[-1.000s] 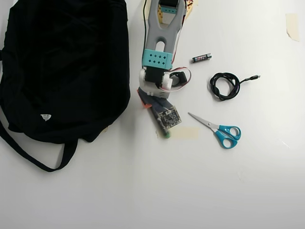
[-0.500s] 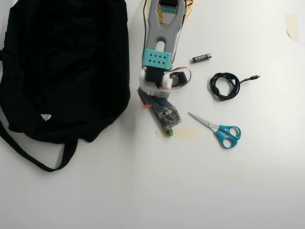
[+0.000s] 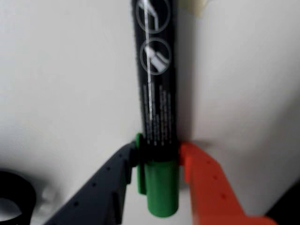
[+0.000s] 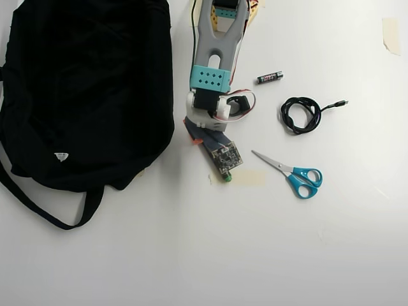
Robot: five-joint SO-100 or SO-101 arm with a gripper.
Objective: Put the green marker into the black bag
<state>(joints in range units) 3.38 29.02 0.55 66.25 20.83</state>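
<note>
The green marker (image 3: 157,93) has a dark barrel with white print and a green end. In the wrist view it sits between a dark grey finger (image 3: 115,178) and an orange finger (image 3: 201,178), with my gripper (image 3: 159,152) shut on it. It runs away from the camera over the white table. From overhead only its green tip (image 4: 225,180) pokes out below the wrist camera board (image 4: 224,157). The black bag (image 4: 83,89) lies to the left of the arm (image 4: 211,76), its strap (image 4: 44,207) trailing toward the lower left. Whether the marker rests on the table I cannot tell.
Right of the arm in the overhead view lie a small black battery (image 4: 269,77), a coiled black cable (image 4: 301,115) and blue-handled scissors (image 4: 294,173). A strip of tape (image 4: 248,178) is stuck beside the marker's tip, and another piece of tape (image 4: 391,35) at the far right.
The green tip under the wrist has shifted slightly to the right since the earliest frame. The arm and everything else on the table look the same.
</note>
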